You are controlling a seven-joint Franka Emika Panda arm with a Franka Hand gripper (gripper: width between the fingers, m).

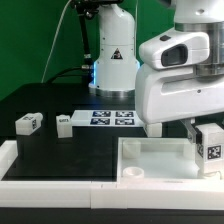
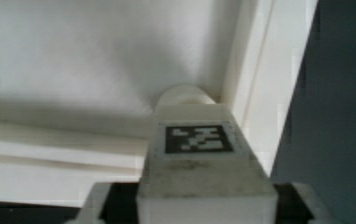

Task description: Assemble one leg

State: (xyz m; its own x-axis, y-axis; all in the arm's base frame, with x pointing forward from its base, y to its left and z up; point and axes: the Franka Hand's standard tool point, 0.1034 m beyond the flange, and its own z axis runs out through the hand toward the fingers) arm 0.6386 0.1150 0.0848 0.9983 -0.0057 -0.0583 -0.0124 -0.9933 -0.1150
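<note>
The fingers [image 2: 118, 205] grip one leg [image 2: 196, 150] firmly, held over the tray [image 1: 150, 160] corner. Seating it looks not yet done.

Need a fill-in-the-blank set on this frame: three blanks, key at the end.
The end effector is ___ on a leg.
___ loose legs lie on the table at the exterior view's left.
The tray under the held leg is ___.
Missing: shut; two; white.
</note>
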